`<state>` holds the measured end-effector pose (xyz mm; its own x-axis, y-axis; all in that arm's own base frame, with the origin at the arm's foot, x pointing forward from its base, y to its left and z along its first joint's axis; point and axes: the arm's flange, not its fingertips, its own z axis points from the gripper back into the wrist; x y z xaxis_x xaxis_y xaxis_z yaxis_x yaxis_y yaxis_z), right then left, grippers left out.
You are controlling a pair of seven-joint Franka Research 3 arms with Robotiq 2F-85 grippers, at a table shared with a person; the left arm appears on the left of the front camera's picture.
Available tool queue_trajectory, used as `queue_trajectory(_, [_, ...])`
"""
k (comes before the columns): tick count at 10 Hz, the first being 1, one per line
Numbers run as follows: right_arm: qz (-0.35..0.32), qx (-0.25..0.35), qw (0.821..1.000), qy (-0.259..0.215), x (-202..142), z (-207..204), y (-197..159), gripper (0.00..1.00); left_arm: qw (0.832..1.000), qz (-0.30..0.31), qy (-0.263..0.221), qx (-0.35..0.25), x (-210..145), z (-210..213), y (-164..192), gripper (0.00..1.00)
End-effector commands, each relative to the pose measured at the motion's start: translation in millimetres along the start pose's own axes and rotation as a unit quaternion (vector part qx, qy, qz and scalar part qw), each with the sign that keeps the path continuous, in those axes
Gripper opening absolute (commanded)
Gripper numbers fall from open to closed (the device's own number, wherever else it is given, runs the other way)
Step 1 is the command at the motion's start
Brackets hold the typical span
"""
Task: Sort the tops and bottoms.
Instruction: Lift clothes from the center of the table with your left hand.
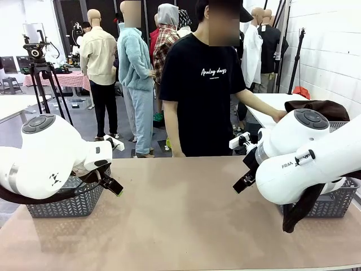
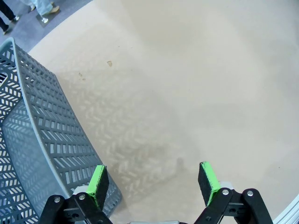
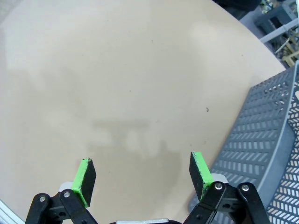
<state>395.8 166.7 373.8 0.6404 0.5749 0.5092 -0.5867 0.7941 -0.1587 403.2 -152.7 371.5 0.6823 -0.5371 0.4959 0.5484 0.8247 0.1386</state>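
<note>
on your table point(image 1: 186, 220), at 4 o'clock, a dark cable sleeve hangs in front of the right basket point(image 1: 338, 204), under your right arm point(image 1: 307, 161); a careless swing may snag it. left gripper point(image 2: 153, 179) and right gripper point(image 3: 142, 172) gape wide, empty.

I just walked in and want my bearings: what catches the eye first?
The open left gripper and right gripper hover over the table, one beside the left basket, the other beside the right basket, where the arm's dark cable sleeve hangs down. Across the table, a person in a black T-shirt reaches toward a brown garment on a side table.
</note>
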Motion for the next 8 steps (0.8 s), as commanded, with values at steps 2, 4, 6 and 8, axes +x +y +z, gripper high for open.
queue_trajectory(2, [0.000,0.000,1.000,0.000,0.0,0.0,0.1,1.00,1.000,0.001,0.000,0.000,-0.4,0.0,1.2,1.00])
queue_trajectory(4, [0.000,0.000,1.000,0.000,0.0,0.0,0.1,1.00,1.000,0.001,0.000,0.000,-0.4,0.0,1.2,1.00])
queue_trajectory(6, [0.000,0.000,1.000,0.000,0.0,0.0,0.1,1.00,1.000,0.001,0.000,0.000,-0.4,0.0,1.2,1.00])
queue_trajectory(8, [0.000,0.000,1.000,0.000,0.0,0.0,0.1,1.00,1.000,0.001,0.000,0.000,-0.4,0.0,1.2,1.00])
